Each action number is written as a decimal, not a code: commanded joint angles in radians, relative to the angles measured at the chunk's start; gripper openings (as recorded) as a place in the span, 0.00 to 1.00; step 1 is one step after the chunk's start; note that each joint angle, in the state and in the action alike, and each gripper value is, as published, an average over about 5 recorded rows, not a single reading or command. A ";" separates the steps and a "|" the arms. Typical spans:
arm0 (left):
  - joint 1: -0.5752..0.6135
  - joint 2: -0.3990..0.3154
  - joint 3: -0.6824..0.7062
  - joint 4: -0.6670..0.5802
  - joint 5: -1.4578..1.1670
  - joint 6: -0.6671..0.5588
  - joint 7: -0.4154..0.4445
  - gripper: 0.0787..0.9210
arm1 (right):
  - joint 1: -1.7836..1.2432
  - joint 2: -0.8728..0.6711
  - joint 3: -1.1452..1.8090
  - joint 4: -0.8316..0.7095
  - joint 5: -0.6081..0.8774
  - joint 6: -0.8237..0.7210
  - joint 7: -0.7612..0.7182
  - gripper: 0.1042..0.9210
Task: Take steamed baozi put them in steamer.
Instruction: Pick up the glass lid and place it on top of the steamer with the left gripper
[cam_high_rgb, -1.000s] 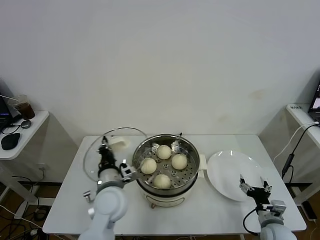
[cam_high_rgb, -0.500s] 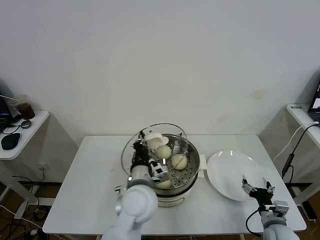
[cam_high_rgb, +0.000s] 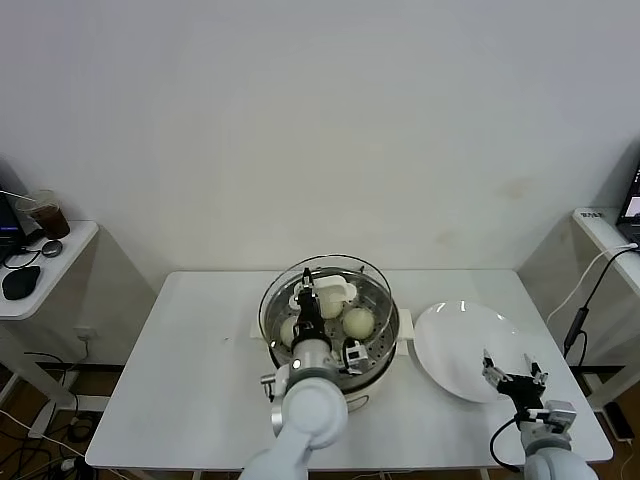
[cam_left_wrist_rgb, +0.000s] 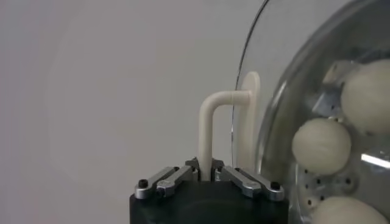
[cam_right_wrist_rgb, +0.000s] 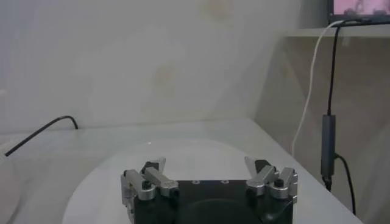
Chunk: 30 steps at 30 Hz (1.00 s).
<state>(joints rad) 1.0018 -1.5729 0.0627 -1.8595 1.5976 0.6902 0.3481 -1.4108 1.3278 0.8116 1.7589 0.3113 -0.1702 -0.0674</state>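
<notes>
Head view: left gripper (cam_high_rgb: 311, 301) clamped lid handle (cam_high_rgb: 328, 294) over steamer (cam_high_rgb: 385, 345) with baozi (cam_high_rgb: 358, 321); right gripper (cam_high_rgb: 512, 374) spread apart above plate (cam_high_rgb: 450, 345)

— What carries it all?
— A white tabletop (cam_high_rgb: 190, 350), set against a pale wall.
— And directly on it?
— The steamer (cam_high_rgb: 385, 345), near the middle on its white base, and a flat white plate (cam_high_rgb: 455, 345) just beside it on the robot's right.
— Do they touch?
— Hard to tell; the steamer's side handle seems to meet the plate's rim.
</notes>
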 joint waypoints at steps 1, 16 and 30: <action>0.004 -0.008 0.032 0.076 0.118 0.000 -0.016 0.11 | 0.001 0.003 -0.001 -0.003 -0.001 0.001 0.000 0.88; 0.002 -0.004 0.056 0.066 0.134 0.000 0.042 0.11 | 0.000 0.011 -0.002 -0.008 -0.005 0.005 -0.001 0.88; 0.001 -0.005 0.055 0.081 0.134 0.000 0.044 0.11 | 0.000 0.013 -0.002 -0.012 -0.005 0.008 -0.001 0.88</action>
<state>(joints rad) 1.0004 -1.5781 0.1169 -1.7841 1.7242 0.6900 0.3869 -1.4119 1.3400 0.8097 1.7473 0.3059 -0.1625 -0.0682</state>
